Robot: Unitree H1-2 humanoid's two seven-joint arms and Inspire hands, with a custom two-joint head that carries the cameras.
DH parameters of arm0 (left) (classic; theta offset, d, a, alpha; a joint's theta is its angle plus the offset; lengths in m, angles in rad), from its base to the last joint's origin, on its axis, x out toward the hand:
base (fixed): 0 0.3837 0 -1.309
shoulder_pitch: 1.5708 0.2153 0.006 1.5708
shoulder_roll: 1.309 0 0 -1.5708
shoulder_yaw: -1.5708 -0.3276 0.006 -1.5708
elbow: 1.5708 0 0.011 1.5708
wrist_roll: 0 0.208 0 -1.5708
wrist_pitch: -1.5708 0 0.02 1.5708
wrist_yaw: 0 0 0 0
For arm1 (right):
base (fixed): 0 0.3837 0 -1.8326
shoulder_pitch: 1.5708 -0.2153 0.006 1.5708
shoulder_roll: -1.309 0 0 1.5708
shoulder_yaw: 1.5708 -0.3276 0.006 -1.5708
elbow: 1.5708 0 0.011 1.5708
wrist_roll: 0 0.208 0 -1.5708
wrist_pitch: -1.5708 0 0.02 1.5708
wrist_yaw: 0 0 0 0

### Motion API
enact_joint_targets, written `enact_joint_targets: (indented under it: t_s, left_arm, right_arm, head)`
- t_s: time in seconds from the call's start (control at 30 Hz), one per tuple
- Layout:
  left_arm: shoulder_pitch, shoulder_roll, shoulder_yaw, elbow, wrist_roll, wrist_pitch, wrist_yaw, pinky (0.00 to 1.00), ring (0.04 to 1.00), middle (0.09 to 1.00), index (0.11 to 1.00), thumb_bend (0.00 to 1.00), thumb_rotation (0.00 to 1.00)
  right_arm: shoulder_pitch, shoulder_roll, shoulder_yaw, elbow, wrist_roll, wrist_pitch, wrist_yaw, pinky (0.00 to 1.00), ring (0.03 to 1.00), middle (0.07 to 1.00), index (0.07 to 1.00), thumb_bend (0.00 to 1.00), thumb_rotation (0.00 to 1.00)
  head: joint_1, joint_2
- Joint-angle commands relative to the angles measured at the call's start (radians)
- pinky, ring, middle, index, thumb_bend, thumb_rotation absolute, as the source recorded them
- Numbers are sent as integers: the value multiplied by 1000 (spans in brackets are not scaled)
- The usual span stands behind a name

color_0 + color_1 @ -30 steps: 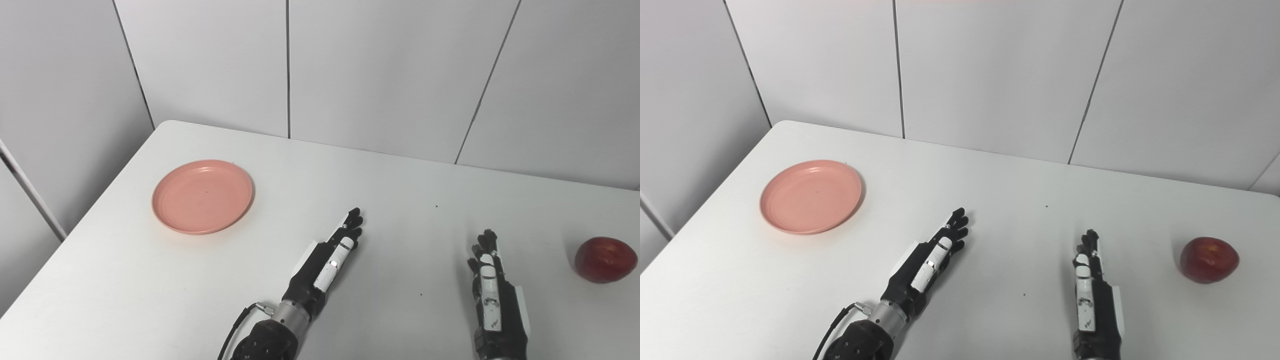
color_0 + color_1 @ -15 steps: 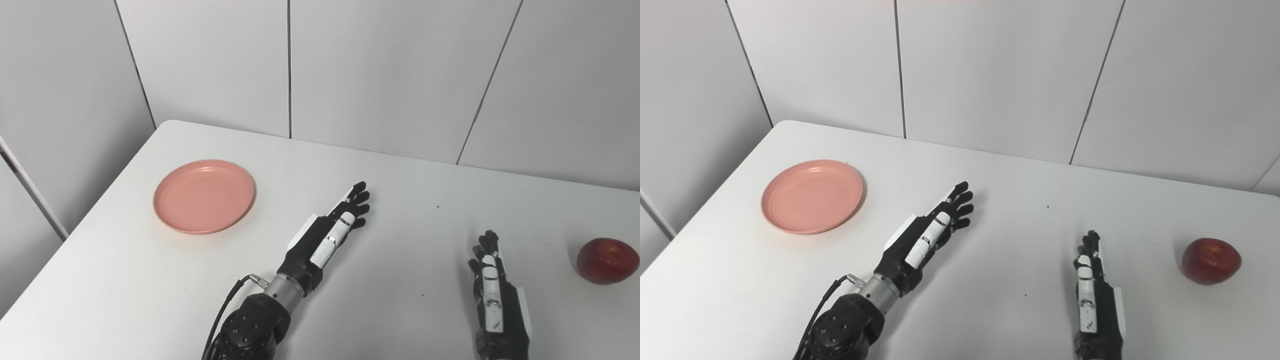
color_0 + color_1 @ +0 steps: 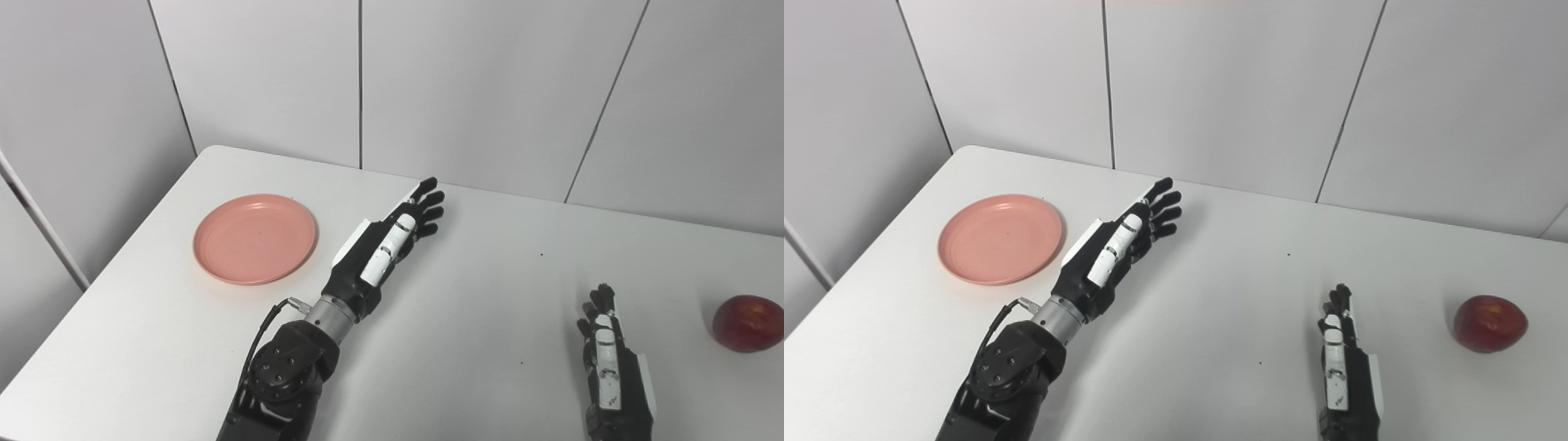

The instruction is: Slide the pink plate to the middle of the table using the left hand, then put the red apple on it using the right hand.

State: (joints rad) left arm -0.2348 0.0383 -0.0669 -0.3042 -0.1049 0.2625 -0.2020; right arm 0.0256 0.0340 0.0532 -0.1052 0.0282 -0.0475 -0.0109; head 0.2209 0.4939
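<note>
The pink plate (image 3: 255,237) lies flat on the left part of the white table (image 3: 478,275), with nothing on it. My left hand (image 3: 386,245) is raised above the table just right of the plate, fingers stretched out and apart, holding nothing and not touching the plate. The red apple (image 3: 748,313) sits near the table's right edge. My right hand (image 3: 606,355) rests low near the front, left of the apple and well apart from it, fingers straight and holding nothing.
Grey wall panels (image 3: 465,79) stand right behind the table's far edge. The table's left edge (image 3: 122,245) runs close past the plate. White tabletop lies between the two hands.
My left arm has lifted and reached forward and a little left, ending beside the plate. The right hand, plate and apple stay put; the view shifted slightly.
</note>
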Motion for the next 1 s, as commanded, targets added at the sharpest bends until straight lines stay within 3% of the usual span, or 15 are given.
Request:
enact_joint_targets:
  t_s: [0.0,0.4,0.77,0.97]
  left_arm:
    - [-54,19,26,-34,-15,-3,13,922,935,952,941,456,1000]
    - [-131,88,157,-31,-63,24,60,917,941,950,930,444,1000]
    - [-198,158,275,80,-114,-26,92,900,904,910,886,407,1000]
    - [-232,196,323,140,-103,-52,127,861,880,883,860,439,1000]
  right_arm:
    - [-7,-2,-7,-9,2,-41,6,1000,1000,1000,1000,162,1000]
    - [-8,-8,-14,-5,25,-42,15,1000,1000,1000,1000,155,1000]
    - [-9,-15,-14,-4,16,-41,10,1000,1000,1000,1000,153,1000]
    - [-9,-15,-22,0,33,-46,14,1000,1000,1000,1000,151,1000]
  head:
    - [3,1]
    - [17,0]
    - [27,-4]
    - [43,-6]
